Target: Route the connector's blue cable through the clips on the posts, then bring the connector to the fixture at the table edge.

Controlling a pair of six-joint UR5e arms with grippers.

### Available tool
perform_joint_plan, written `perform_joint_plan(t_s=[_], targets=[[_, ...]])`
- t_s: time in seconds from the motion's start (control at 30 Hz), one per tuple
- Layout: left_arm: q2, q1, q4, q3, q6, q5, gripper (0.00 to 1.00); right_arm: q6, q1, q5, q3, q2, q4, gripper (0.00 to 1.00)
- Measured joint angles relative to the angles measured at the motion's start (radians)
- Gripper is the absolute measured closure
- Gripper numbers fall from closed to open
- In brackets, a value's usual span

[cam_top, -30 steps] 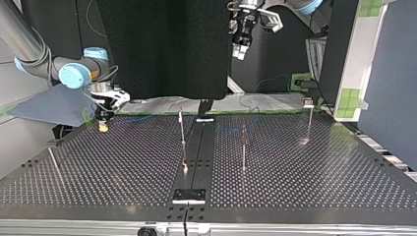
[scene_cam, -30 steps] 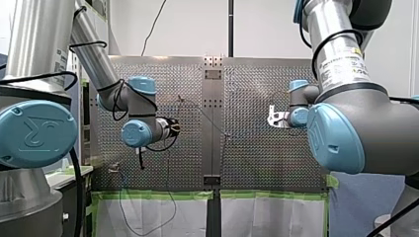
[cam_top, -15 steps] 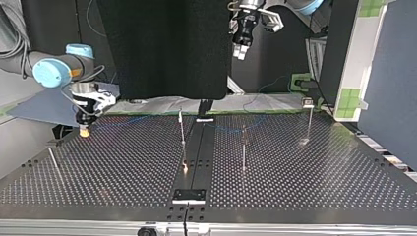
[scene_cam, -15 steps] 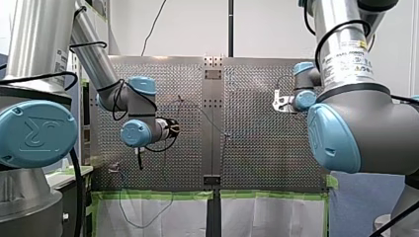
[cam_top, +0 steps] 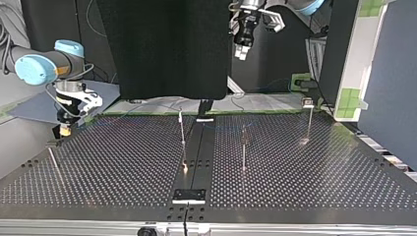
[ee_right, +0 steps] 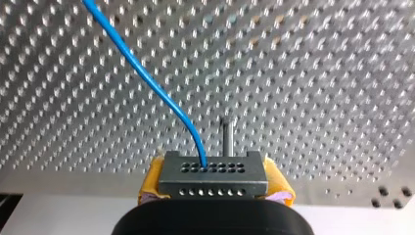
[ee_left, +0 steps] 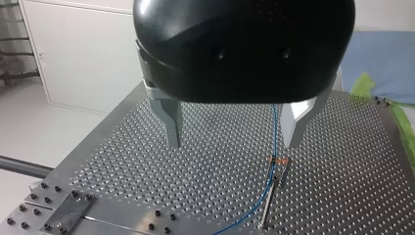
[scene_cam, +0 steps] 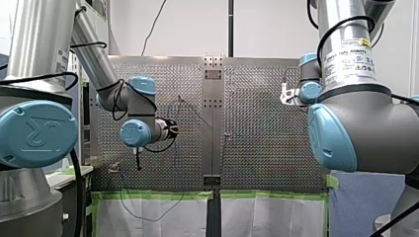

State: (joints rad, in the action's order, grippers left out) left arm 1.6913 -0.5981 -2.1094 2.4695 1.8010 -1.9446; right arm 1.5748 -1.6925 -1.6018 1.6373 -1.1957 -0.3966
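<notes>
Yellow-padded right gripper (cam_top: 64, 131): closed on a grey rectangular connector block (ee_right: 213, 180) pierced by two rows of holes. The block is clamped endwise between the two yellow pads (ee_right: 152, 183).
Blue cable (ee_right: 147, 78): seen to leave a hole in one row of the connector block and to curve away ahead of the right gripper over the perforated metal table (ee_right: 318, 73).
Connector's place: held high near the table's edge, at the top view's left. A thin grey pin (ee_right: 226, 134) is seen just ahead of it; whether they touch cannot be told.
Black left gripper (ee_left: 232, 144): held high above the table. Its two metal fingers (ee_left: 171, 120) are spread wide, and nothing is held or touched.
Slim metal post (ee_left: 270, 200): set under the left gripper, nearer one finger. The blue cable is seen at its small clip (ee_left: 279, 160); whether it is seated there cannot be told.
</notes>
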Motion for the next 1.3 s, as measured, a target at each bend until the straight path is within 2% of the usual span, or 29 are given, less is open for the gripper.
perform_joint_plan(t_s=[0.13, 0.23, 0.47, 0.7, 0.8, 0.97, 1.13, 1.3], targets=[[0.0, 0.002, 0.0, 0.0, -0.003, -0.005, 0.0, -0.008, 0.012, -0.028, 0.003, -0.002, 0.006, 1.0], [0.0, 0.004, 0.0, 0.0, -0.005, -0.006, 0.0, -0.011, 0.015, -0.036, 0.003, -0.003, 0.008, 1.0], [0.0, 0.011, -0.002, -0.001, -0.009, -0.006, 0.0, -0.017, 0.041, -0.041, 0.003, -0.031, 0.009, 1.0], [0.0, 0.017, -0.021, -0.01, -0.021, -0.006, 0.0, -0.025, 0.061, -0.036, 0.002, -0.038, -0.004, 1.0], [0.0, 0.019, -0.027, -0.013, -0.024, -0.006, 0.0, -0.03, 0.068, -0.022, 0.002, -0.037, -0.021, 1.0], [0.0, 0.021, -0.047, -0.022, -0.031, -0.007, 0.0, -0.018, 0.083, 0.018, 0.002, -0.027, -0.036, 1.0], [0.0, 0.024, -0.063, -0.026, -0.037, -0.012, 0.0, -0.01, 0.104, 0.063, 0.0, -0.022, -0.011, 1.0], [0.0, 0.025, -0.079, -0.027, -0.038, -0.021, 0.0, -0.009, 0.123, 0.105, -0.011, -0.018, 0.015, 1.0]])
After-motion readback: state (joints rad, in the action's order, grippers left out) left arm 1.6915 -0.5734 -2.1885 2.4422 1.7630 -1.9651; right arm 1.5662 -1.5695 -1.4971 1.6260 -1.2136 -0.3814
